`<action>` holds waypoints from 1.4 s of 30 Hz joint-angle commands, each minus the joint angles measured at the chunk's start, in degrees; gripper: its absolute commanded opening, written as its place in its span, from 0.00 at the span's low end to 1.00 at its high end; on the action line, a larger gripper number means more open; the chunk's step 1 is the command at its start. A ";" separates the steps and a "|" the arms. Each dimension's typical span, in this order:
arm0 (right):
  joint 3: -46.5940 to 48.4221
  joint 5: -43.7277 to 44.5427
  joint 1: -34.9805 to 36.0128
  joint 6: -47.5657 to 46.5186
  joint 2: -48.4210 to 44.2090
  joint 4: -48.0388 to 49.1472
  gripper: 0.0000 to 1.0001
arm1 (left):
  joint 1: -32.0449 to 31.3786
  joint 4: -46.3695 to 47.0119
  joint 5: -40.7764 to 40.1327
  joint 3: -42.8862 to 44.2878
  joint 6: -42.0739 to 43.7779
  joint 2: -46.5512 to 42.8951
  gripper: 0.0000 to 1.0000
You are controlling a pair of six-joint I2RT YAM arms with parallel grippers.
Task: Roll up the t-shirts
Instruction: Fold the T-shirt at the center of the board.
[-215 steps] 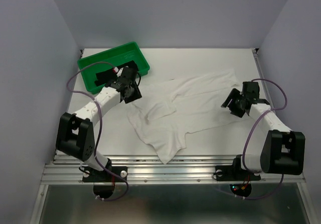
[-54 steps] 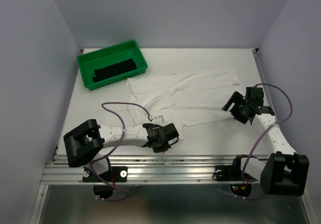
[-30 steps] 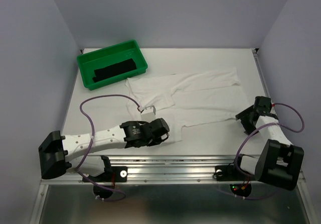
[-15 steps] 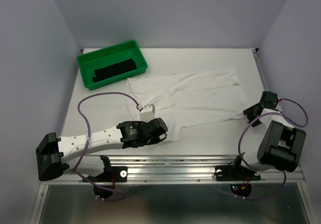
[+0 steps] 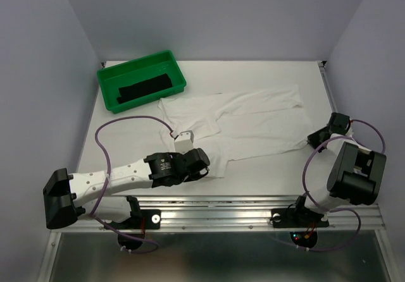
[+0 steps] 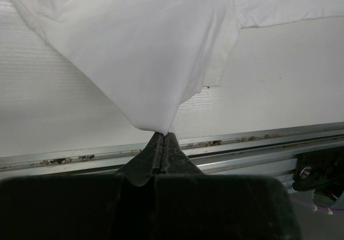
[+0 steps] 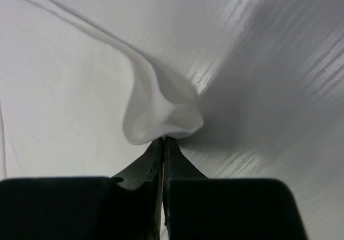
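Observation:
The white t-shirt point(image 5: 253, 121) lies spread flat across the middle of the table. My left gripper point(image 5: 201, 168) is shut on its near left corner, and the cloth point(image 6: 150, 62) rises in a peak from the closed tips point(image 6: 163, 135). My right gripper point(image 5: 314, 138) is shut on the shirt's near right edge, where a small curl of fabric point(image 7: 161, 116) is pinched at the tips point(image 7: 163, 139). The black t-shirt point(image 5: 144, 89) lies folded in the green tray point(image 5: 136, 64) at the back left, away from both grippers.
An aluminium rail point(image 5: 221, 209) runs along the table's near edge, close behind my left gripper point(image 6: 258, 138). Lilac walls close in the left, back and right sides. A purple cable point(image 5: 126, 121) loops over the table left of the shirt.
The right gripper has closed on the white shirt's right edge, after the arm folded back toward its base. The left gripper has moved to the shirt's near left corner and closed on it.

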 commanded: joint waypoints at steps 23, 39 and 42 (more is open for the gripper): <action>-3.97 1.09 -0.36 -4.68 -20.32 -14.20 0.01 | -0.09 -6.07 -1.05 5.41 -4.03 -5.88 0.00; 7.63 -1.63 -0.36 -4.06 -11.72 -13.15 0.01 | 22.75 -0.01 -0.18 20.28 17.58 4.31 0.00; 9.13 -2.60 -0.36 -3.45 -10.31 -12.44 0.01 | 25.74 2.62 1.32 21.08 19.35 6.51 0.00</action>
